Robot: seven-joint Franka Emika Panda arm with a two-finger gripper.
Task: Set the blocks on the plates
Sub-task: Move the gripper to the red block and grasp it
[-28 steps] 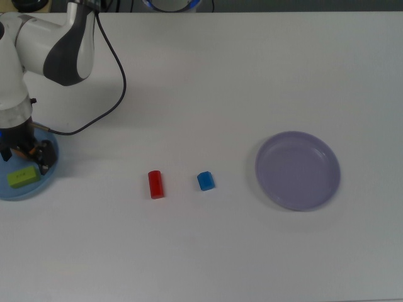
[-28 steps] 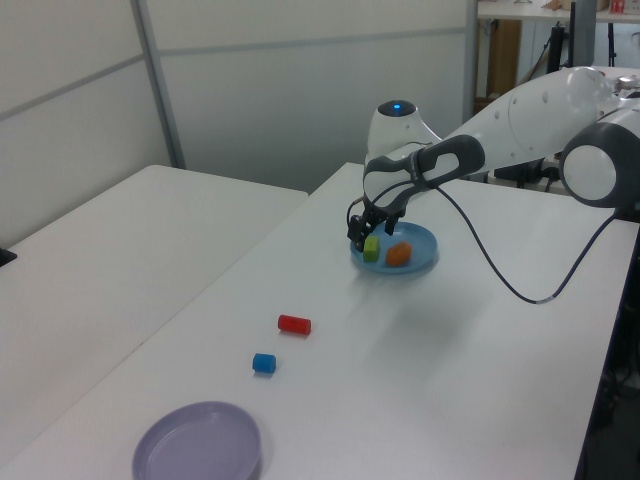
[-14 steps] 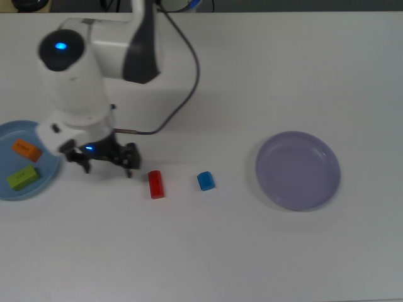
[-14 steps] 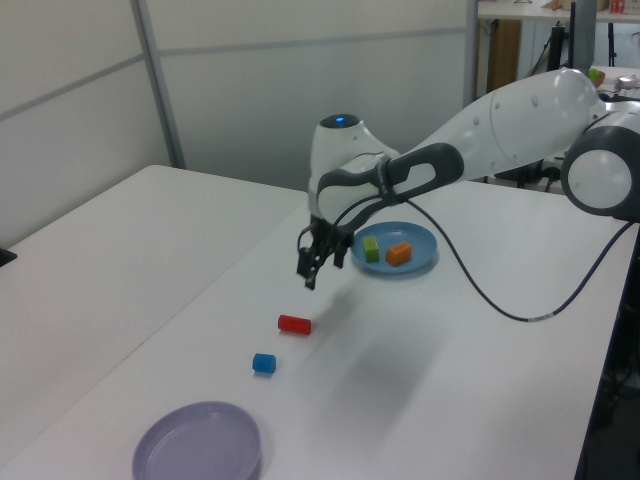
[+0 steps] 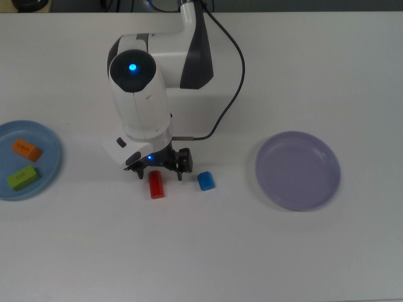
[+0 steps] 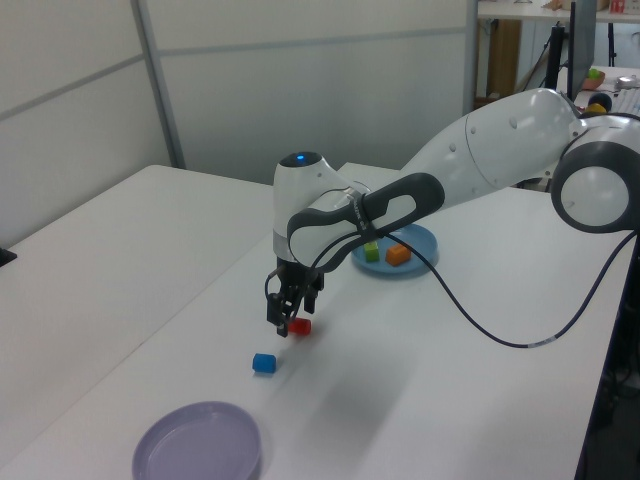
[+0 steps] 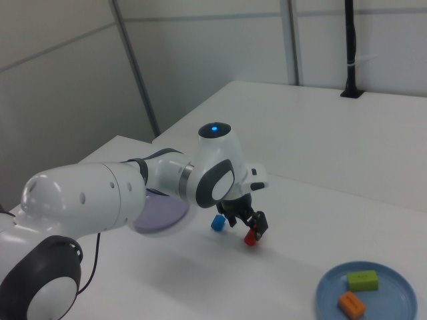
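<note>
White matte tabletop (image 5: 208,251) under everything. White-and-grey Panda arm (image 5: 157,56) reaching in from top view's upper edge, blue status light on its wrist housing, black cable looping off toward top view's right.

Black two-finger gripper (image 5: 157,173) low over small red elongated block (image 5: 155,185), approx. at table level. Fingers spread apart, one seen at each side of block's near end in top view; nothing gripped. In left view, gripper (image 6: 284,324) overlapping red block (image 6: 300,326); contact w/ block: cannot tell. In right view, gripper (image 7: 248,229) just above red block (image 7: 250,240).

Short blue block (image 5: 205,180) just beside red one, toward top view's right, flat on table, apart from gripper. Also seen in left view (image 6: 264,363) and right view (image 7: 217,223).

Round shallow lavender-purple plate w/ raised rim (image 5: 297,170) at top view's right, well apart from blue block; nothing on it. Partly hidden behind arm in right view (image 7: 160,215).

Round light-blue plate (image 5: 53,157) at top view's left edge, partly cut off. On it: orange rectangular block (image 5: 27,150) and lime-green rectangular block (image 5: 22,177), near each other, not touching. Same pair on blue plate (image 7: 393,280) in right view: green (image 7: 363,279) behind orange (image 7: 351,305).
</note>
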